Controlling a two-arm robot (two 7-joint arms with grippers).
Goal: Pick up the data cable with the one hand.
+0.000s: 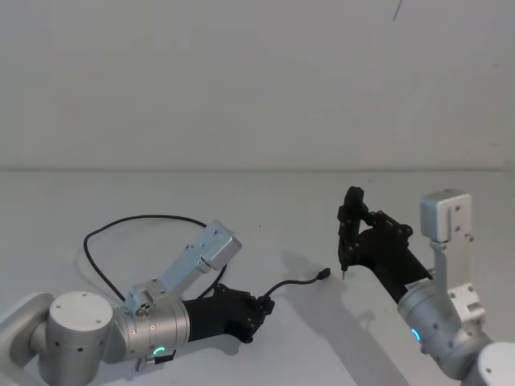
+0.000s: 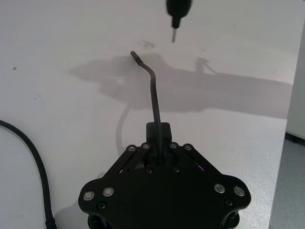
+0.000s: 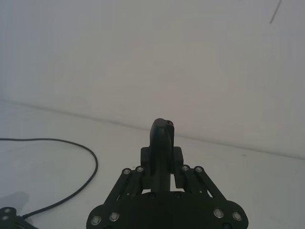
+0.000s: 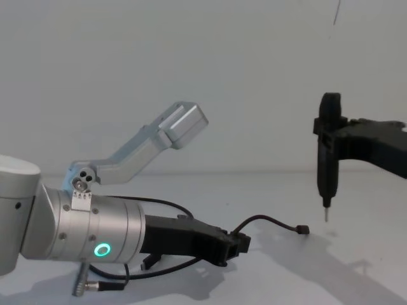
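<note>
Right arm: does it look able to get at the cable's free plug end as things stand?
Probably yes. The free end of the cable sticks out of the left gripper, whose jaws are shut on it, toward the right gripper, which hangs above the table close by. Nothing stands between them.

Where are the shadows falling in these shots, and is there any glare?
Head view: soft grey shadows lie on the white table, under the left gripper and near the right gripper. Left wrist view: a broad grey shadow band runs across the table and the data cable crosses it; no glare. Chest view: the green ring light on the left arm glows.
</note>
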